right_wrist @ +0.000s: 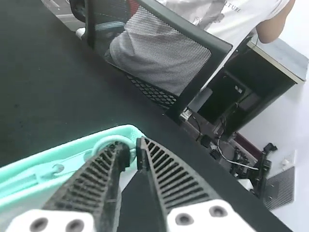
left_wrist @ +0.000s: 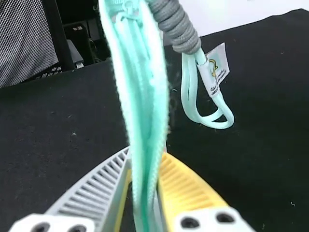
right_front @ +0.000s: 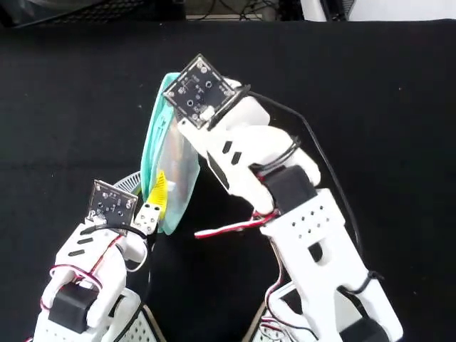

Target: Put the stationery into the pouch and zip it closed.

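Note:
The mint pouch [right_front: 171,164] hangs stretched between my two grippers, edge up, above the black table. My left gripper [left_wrist: 145,193] is shut on the pouch's near end, the zipper seam [left_wrist: 140,87] pinched between its grey and yellow fingers. In the high view that gripper [right_front: 153,206] sits at the pouch's lower end. My right gripper [right_wrist: 133,147] is at the far end of the pouch [right_wrist: 58,159], its black fingers shut on the mint zipper pull. A mint strap loop [left_wrist: 203,106] with a white tag [left_wrist: 215,67] dangles from the pouch. What the pouch holds is hidden.
The black table [right_front: 370,107] spreads wide on every side of the arms. A mesh office chair [right_wrist: 159,63] and a dark cabinet [right_wrist: 241,92] stand beyond the table's far edge.

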{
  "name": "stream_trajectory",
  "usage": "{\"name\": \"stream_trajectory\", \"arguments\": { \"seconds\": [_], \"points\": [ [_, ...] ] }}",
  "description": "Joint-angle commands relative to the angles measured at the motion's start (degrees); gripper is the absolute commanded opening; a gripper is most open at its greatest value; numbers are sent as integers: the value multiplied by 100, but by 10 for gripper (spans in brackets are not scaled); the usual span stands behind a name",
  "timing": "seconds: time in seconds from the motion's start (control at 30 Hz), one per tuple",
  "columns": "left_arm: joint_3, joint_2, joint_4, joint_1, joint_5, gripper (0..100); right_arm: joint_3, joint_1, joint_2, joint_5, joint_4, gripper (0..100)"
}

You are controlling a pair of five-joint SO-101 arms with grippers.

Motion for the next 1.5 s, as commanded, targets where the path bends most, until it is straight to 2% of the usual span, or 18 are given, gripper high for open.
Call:
{"name": "stream_trajectory", "arguments": {
  "seconds": [0.0, 0.37, 0.63, 0.8, 1.07, 1.27, 1.47],
  "points": [
    [-31, 26, 88, 40, 18, 47, -426, 404, 48, 62, -158, 12],
    [-22, 26, 62, 48, -114, 30, -418, 589, 84, 70, -44, 12],
    [-347, 26, -369, 40, -105, 30, -418, 123, 40, 79, 440, 12],
    [-391, 26, -686, 4, 62, 113, -409, 114, 40, 79, 510, 12],
    [-576, 26, -1046, -13, 220, 116, -409, -97, 31, 79, 809, 12],
    [-1121, 79, -1055, -22, 193, 120, -198, -299, -549, 70, 809, 12],
    [-1059, 88, -1169, -13, 220, 119, 611, -316, -1402, 70, 782, 12]
  ]
}}
